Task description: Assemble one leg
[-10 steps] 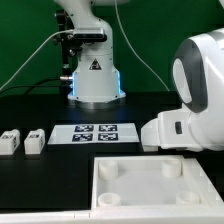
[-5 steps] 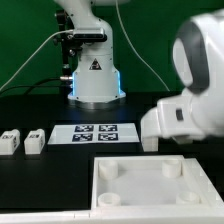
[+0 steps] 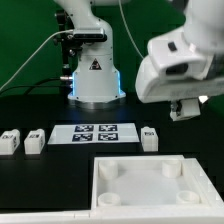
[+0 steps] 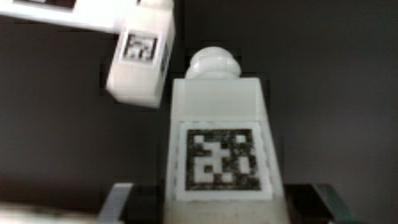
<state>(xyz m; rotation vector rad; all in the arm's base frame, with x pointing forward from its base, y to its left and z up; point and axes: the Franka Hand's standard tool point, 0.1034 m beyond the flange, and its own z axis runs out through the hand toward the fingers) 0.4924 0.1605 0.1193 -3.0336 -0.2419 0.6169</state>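
Observation:
In the wrist view my gripper [image 4: 222, 203] is shut on a leg [image 4: 221, 120], a white square peg with a marker tag facing the camera and a round knob at its far end. My dark fingers [image 4: 132, 200] stand on either side of it. In the exterior view the gripper [image 3: 186, 108] hangs raised above the table at the right, and the held leg is hard to make out there. Another leg [image 3: 150, 138] lies on the table below and left of it. This leg also shows in the wrist view [image 4: 139, 50].
Two more legs [image 3: 10, 141] [image 3: 35, 140] lie at the exterior view's left. The marker board [image 3: 95, 132] lies mid-table. The white tabletop [image 3: 100, 180] with round corner sockets lies in front. The robot base [image 3: 95, 75] stands at the back.
The arm has risen from low over the table at the right to well above it. The leg beside the marker board, hidden before, now shows.

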